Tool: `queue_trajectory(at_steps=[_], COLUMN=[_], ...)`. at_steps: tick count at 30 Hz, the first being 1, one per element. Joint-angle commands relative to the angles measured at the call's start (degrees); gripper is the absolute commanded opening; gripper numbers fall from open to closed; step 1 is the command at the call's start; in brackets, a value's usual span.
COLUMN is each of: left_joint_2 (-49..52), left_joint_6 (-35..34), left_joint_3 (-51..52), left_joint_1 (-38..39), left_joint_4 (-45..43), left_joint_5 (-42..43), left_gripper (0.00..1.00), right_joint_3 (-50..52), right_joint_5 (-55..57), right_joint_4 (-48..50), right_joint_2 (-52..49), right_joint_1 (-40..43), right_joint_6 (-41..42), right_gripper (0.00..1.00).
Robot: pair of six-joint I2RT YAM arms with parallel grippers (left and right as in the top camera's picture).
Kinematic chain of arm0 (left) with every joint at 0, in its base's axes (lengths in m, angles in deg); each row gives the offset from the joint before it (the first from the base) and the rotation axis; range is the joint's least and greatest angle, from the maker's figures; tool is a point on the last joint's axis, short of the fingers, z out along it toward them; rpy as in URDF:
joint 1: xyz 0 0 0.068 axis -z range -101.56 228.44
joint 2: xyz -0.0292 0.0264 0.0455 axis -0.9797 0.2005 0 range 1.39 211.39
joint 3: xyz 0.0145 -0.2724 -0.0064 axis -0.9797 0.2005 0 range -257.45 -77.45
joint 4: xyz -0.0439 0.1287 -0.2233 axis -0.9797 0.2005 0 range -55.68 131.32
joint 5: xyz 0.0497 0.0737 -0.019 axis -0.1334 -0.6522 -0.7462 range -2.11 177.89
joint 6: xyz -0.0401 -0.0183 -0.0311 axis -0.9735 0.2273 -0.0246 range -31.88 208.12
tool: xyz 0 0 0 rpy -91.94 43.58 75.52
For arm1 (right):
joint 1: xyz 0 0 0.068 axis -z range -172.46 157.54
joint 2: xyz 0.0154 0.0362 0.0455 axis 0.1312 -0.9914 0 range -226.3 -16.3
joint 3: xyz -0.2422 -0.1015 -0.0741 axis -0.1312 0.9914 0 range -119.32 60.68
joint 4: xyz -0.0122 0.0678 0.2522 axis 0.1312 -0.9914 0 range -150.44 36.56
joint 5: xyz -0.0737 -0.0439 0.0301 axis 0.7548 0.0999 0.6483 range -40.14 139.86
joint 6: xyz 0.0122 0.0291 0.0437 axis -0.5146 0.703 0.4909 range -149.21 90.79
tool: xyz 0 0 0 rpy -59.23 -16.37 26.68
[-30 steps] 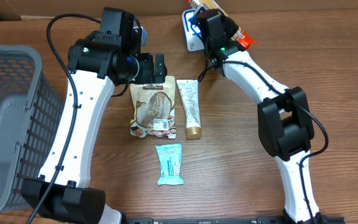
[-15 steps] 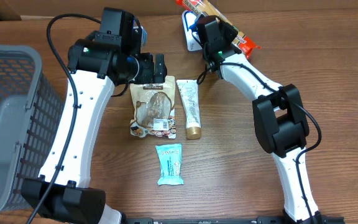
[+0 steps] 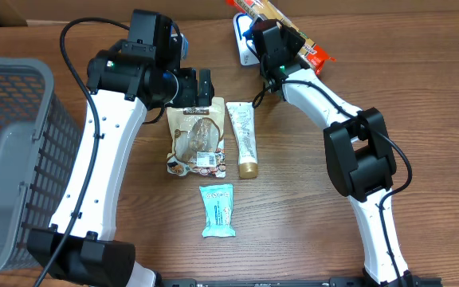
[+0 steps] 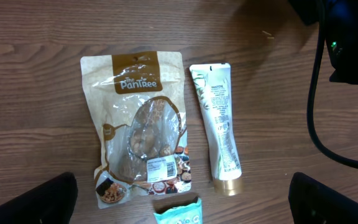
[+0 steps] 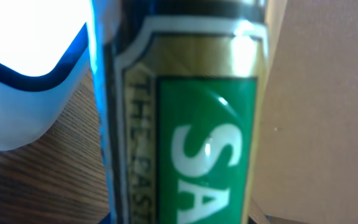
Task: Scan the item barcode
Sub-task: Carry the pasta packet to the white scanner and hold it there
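My right claw [image 3: 273, 44] is clamped on the long red packet [image 3: 315, 54], at the far edge of the table [image 3: 309, 199] right by the white scanner [image 3: 243, 52]. My left claw [image 3: 194, 86] hangs wide open over the brown pouch [image 3: 195, 139].

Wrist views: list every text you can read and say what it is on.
"The PanTree": brown pouch.
"SA", cut off: green label on the pack.
"THE PAS", sideways, blurred, cut off: the pack's gold border.
Too small to read: tube, pouch sticker, teal packet.
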Motion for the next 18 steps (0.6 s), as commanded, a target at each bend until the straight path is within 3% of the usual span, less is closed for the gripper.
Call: queue_trajectory(at_steps=[1,9,18], left_joint_2=[0.5,0.5,0.5], left_joint_6=[-0.7,-0.7,-0.7], left_joint_3=[-0.3,-0.3,-0.3], left_joint_1=[-0.2,-0.2,-0.2], left_joint_4=[-0.1,-0.1,-0.1], left_joint_5=[-0.4,-0.4,-0.4], left_gripper=[1.0,0.99,0.99], right_joint_3=[-2.9,-2.9,-2.9], right_joint_5=[3.0,-0.4,-25.2], right_joint_4=[1.8,-7.0,-30.7], right_joint_2=[2.1,8.6,29.1], right_joint_1=[-0.6,-0.6,3.8], right_joint_6=[0.5,10.0,36.8], right_gripper=[0.04,0.04,0.04])
